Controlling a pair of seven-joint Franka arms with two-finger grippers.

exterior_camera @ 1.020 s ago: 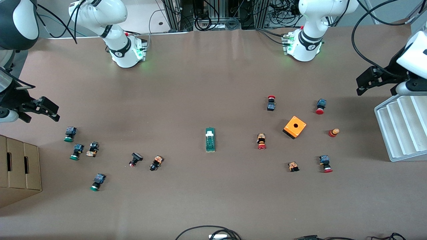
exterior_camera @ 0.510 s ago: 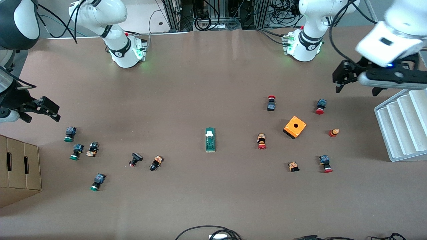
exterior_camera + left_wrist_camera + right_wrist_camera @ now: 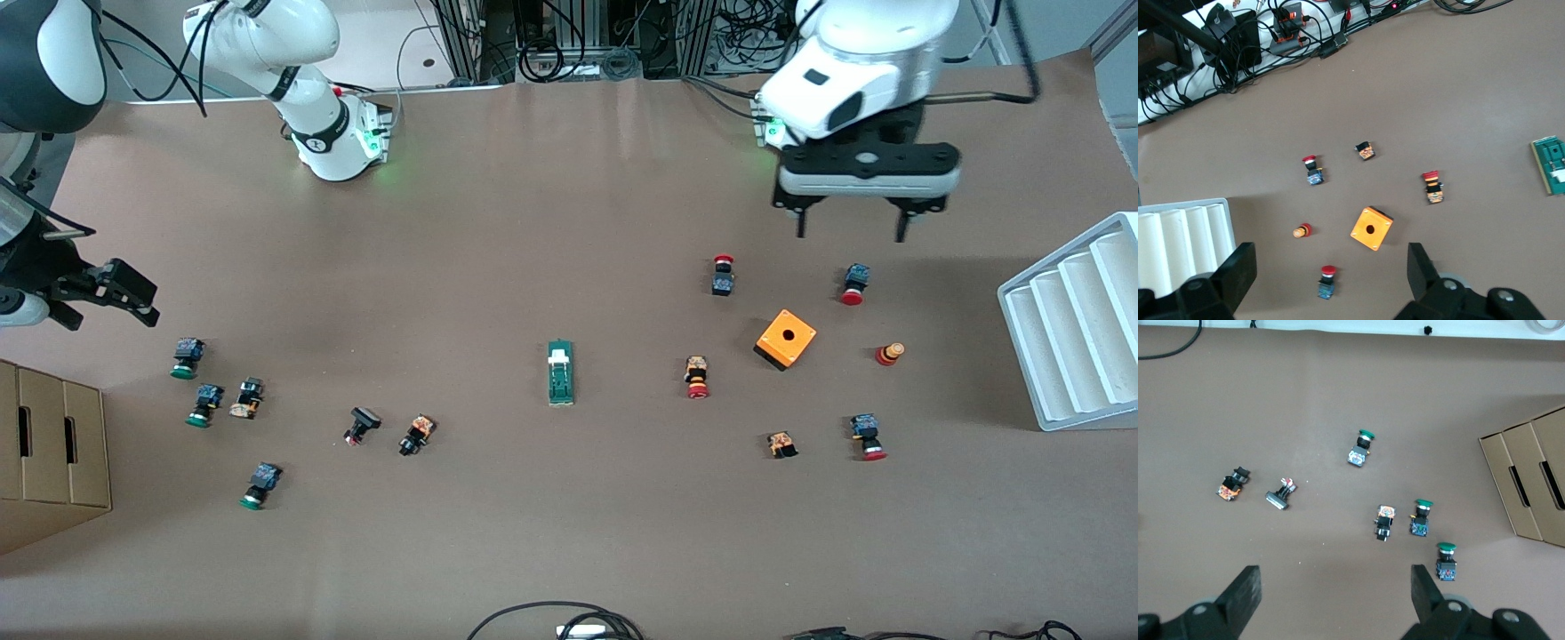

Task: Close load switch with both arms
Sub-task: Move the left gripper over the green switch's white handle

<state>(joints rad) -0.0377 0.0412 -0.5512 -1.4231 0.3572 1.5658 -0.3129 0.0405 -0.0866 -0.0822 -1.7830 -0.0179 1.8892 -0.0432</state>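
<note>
The load switch (image 3: 560,373), a narrow green block with a white lever, lies untouched mid-desk, its long axis running toward and away from the front camera. The left hand (image 3: 849,227), fingers spread and empty, hangs over the desk above the red-capped buttons, toward the left arm's end. The right hand (image 3: 107,293), also spread and empty, waits at the desk's edge, seemingly slightly farther off.
</note>
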